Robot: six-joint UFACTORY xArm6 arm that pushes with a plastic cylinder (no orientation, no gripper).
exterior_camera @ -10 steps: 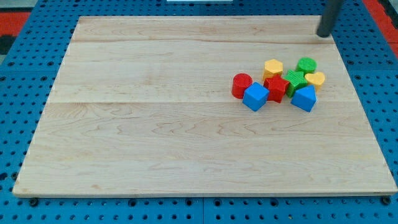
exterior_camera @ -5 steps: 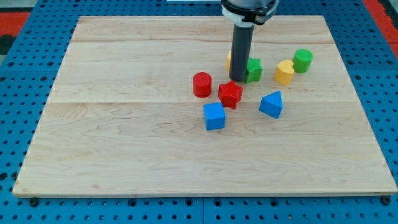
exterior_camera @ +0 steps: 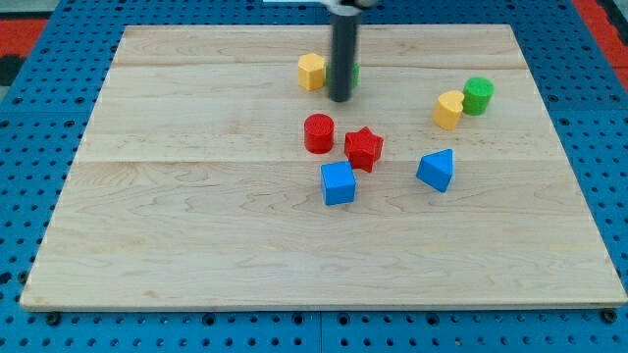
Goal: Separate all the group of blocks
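With no hand to open or grasp, my tip (exterior_camera: 340,98) stands just right of the yellow block (exterior_camera: 311,72); these look light, hard and slippery, best pushed low and centred.

Blocks scattered — red cylinder (exterior_camera: 318,133) beside red star (exterior_camera: 364,148).

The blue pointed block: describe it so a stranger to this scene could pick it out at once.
Start from the wooden board and look to the loose scatter of blocks in its right half. The lowest block on the view's right is the blue pointed block, below the yellow block and green cylinder. Unlike the blue cube to its left, it tapers to a peak.
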